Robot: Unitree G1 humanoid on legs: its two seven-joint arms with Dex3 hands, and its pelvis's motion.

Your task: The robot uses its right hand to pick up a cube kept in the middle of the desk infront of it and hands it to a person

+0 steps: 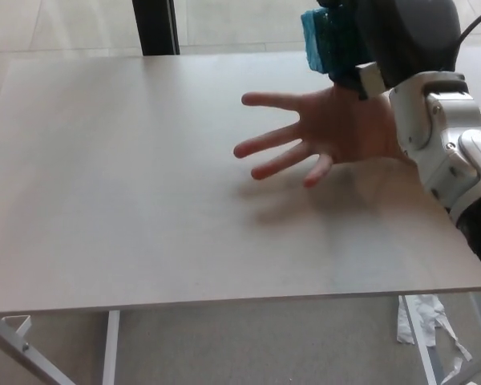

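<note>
Risk is a drop: right hand point(385, 40), clenched on the blue cube point(327, 40), hangs above the person's open palm point(349, 132), so early release could miss onto the surface point(128, 200).

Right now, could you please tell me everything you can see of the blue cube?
The blue cube looks like translucent teal plastic, glossy, with a speckled face. Only its left part shows; the rest is hidden in the right hand, which is shut on it. It is lifted off the desk, at the picture's top edge, above the person's open hand.
</note>
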